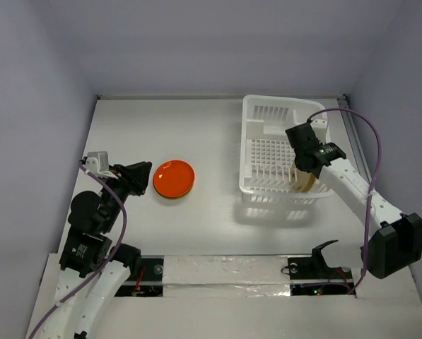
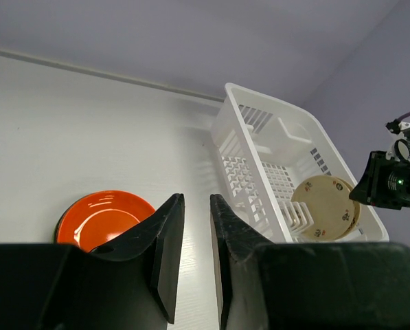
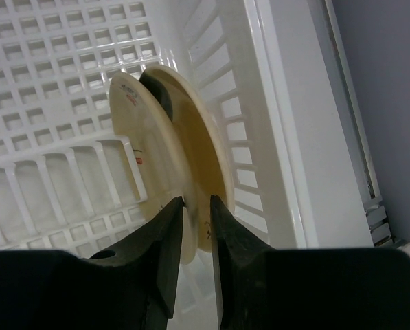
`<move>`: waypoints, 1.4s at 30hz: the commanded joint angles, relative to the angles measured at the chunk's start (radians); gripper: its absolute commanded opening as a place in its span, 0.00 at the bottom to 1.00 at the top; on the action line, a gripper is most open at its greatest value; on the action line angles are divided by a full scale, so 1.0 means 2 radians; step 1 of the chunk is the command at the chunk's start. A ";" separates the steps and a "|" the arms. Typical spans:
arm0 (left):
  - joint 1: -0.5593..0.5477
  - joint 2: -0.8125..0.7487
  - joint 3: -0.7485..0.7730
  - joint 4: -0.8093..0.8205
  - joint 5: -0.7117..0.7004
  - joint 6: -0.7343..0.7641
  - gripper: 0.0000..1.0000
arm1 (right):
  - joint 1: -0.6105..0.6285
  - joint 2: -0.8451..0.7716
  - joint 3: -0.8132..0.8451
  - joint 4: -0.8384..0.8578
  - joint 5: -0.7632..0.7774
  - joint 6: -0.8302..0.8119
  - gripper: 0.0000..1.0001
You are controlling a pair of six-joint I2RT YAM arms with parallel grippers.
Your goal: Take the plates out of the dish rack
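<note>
The white dish rack (image 1: pixel 247 134) stands at the right of the table. Two plates stand on edge in its near right corner: a beige plate (image 3: pixel 139 124) with small markings and a yellower one (image 3: pixel 198 151) behind it. My right gripper (image 3: pixel 197 199) reaches down into the rack (image 3: pixel 280 103), its jaws slightly apart at the beige plate's (image 1: pixel 304 185) rim. An orange-red plate (image 1: pixel 174 178) lies flat on the table, on top of another plate whose edge barely shows. My left gripper (image 1: pixel 145 176) hovers just left of it, jaws slightly apart and empty.
The right arm's purple cable (image 1: pixel 370 134) loops over the rack's right side. The table's back wall and side walls enclose the area. In the left wrist view the rack (image 2: pixel 222 130) and the beige plate (image 2: pixel 325 206) show to the right of the orange-red plate (image 2: pixel 101 216).
</note>
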 commanded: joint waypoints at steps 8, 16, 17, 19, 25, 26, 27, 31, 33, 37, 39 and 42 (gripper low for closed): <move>-0.002 -0.006 -0.004 0.025 0.001 0.004 0.19 | -0.003 0.031 0.011 0.018 -0.002 -0.020 0.25; -0.002 -0.010 -0.005 0.027 0.001 0.004 0.20 | -0.003 0.064 0.037 -0.016 0.027 -0.024 0.16; -0.002 -0.013 -0.005 0.027 0.001 0.003 0.20 | -0.003 0.064 0.047 -0.019 0.028 -0.025 0.15; -0.002 -0.015 -0.005 0.027 0.000 0.004 0.20 | -0.003 0.067 0.058 -0.034 0.032 -0.027 0.08; -0.002 -0.020 -0.004 0.033 0.001 0.003 0.21 | 0.001 0.086 0.089 -0.066 0.058 -0.025 0.01; -0.002 -0.021 -0.004 0.033 0.001 0.003 0.21 | 0.006 0.088 0.090 -0.069 0.061 -0.025 0.01; -0.002 -0.022 -0.004 0.032 0.001 0.004 0.21 | 0.006 0.091 0.095 -0.072 0.066 -0.025 0.00; -0.006 -0.025 -0.004 0.030 -0.001 0.004 0.21 | 0.017 0.110 0.116 -0.113 0.099 -0.016 0.00; -0.006 -0.028 -0.003 0.030 -0.002 0.004 0.21 | 0.021 0.117 0.125 -0.123 0.112 -0.014 0.00; -0.006 -0.028 -0.004 0.030 -0.002 0.004 0.21 | 0.032 0.124 0.147 -0.137 0.123 -0.017 0.00; -0.006 -0.027 -0.004 0.030 -0.002 0.004 0.21 | 0.037 0.133 0.156 -0.140 0.128 -0.016 0.00; -0.006 -0.027 -0.005 0.030 -0.002 0.004 0.21 | 0.042 0.138 0.169 -0.147 0.134 -0.010 0.00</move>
